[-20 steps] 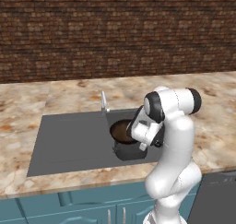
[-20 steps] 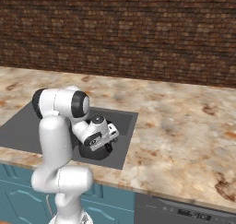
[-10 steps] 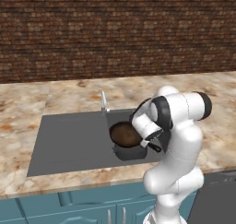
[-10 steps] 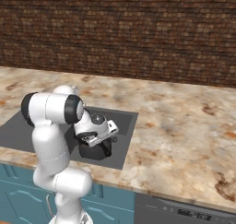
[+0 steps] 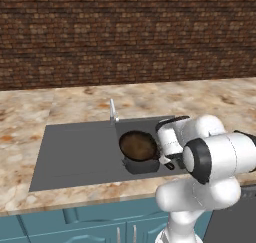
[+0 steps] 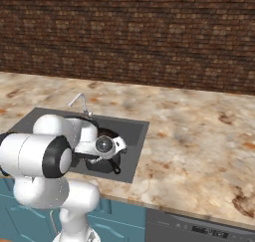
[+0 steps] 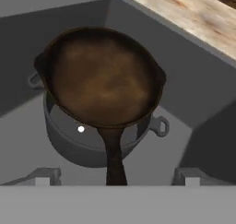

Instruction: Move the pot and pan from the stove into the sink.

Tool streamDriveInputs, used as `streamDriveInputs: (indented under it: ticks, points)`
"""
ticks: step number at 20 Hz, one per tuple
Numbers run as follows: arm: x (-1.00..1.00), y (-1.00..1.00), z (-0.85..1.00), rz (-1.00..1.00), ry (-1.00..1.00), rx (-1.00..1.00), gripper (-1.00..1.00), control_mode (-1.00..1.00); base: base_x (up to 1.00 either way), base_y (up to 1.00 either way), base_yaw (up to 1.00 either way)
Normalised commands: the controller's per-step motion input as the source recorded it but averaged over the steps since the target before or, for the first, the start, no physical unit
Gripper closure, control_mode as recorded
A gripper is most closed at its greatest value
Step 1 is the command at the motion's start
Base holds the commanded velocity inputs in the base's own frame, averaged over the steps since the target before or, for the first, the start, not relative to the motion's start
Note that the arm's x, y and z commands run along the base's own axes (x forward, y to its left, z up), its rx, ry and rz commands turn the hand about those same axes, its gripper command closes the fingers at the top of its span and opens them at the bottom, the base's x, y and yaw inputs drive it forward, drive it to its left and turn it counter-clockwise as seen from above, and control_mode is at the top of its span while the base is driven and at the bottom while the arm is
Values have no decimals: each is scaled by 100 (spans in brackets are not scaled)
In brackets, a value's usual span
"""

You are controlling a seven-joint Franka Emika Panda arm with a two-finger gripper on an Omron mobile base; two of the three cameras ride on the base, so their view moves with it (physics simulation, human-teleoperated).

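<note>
The brown-bottomed pan (image 7: pixel 103 75) rests tilted on the rim of the dark grey pot (image 7: pixel 87 147), which stands in the sink (image 7: pixel 27 48) basin. The pan's long black handle points straight at my gripper (image 7: pixel 117 177). The gripper is open, and its fingertips (image 7: pixel 46 176) stand wide on either side of the handle without touching it. From the left base the pan (image 5: pixel 137 144) tops the pot (image 5: pixel 140 164), with the gripper (image 5: pixel 167 160) just to their right. From the right base my hand covers most of the pot (image 6: pixel 102 165) beside the gripper (image 6: pixel 97 159). The stove is out of view.
The sink's flat drainboard (image 5: pixel 75 152) stretches left of the basin. A thin silver faucet (image 5: pixel 112 109) rises at the basin's back edge. Marble counter (image 5: pixel 200 102) surrounds the sink, with a brick wall behind. A dark appliance front (image 6: pixel 199 228) sits under the counter at the right.
The hand has drawn back from over the pan toward the basin's right side, and the arm's upper body swung right. The pot stays put in the basin, but the pan has tipped toward the front.
</note>
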Motion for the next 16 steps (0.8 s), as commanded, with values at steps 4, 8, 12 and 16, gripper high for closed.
streamDriveInputs:
  ticks: [4, 8, 12, 16]
  points:
    - [-43, 0, 86, 2, -3, 11, -100, -100, 0, 0, 0]
    - [-28, 8, 100, 0, -6, 10, -100, -100, 0, 0, 0]
    - [-44, 3, 96, 0, -9, 7, -100, -100, 0, 0, 0]
    - [-74, 0, 69, 2, -21, 3, -100, -100, 0, 0, 0]
